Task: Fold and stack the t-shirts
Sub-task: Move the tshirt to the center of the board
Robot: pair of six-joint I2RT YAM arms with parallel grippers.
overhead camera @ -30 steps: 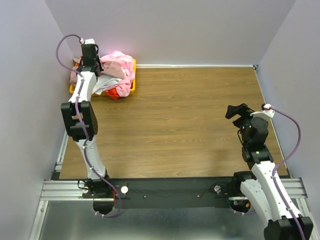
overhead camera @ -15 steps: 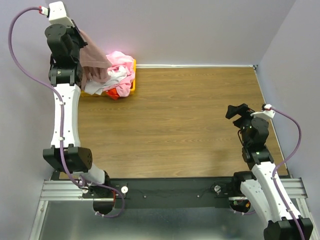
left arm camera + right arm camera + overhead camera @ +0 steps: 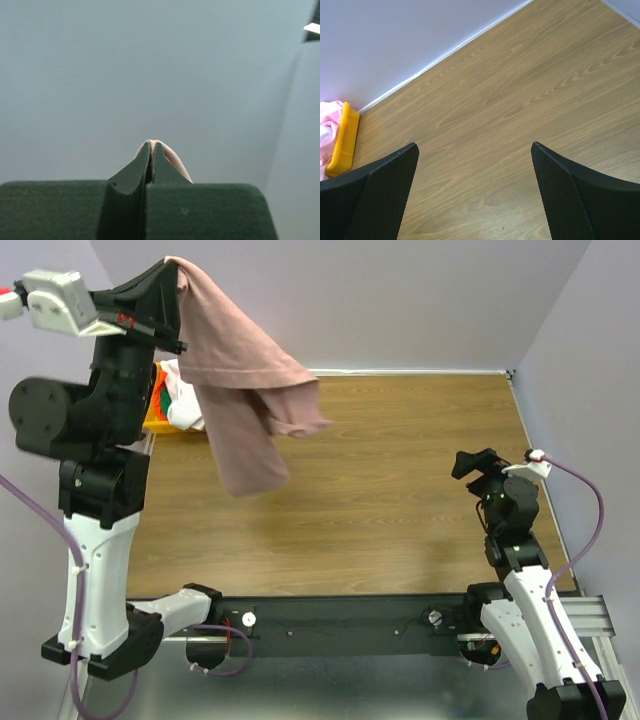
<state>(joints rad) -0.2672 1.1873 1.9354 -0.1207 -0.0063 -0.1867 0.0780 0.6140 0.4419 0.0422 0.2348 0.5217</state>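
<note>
Desk (image 3: 400, 490): brown wood, lavender walls (image 3: 400, 300) around.
Left jaws: pinched mauve t-shirt (image 3: 240, 360), hung high.
Right jaws: gaped wide, held nothing.

Left hand (image 3: 176, 278) rose, mauve t-shirt (image 3: 240, 380) lifted clear of bin (image 3: 153, 420).

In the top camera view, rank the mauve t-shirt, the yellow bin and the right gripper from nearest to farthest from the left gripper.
1. mauve t-shirt: pinched in the left gripper, hanging from it at top left.
2. yellow bin: below it, at the far left corner of the table.
3. right gripper: open, across the table on the right side.
</note>
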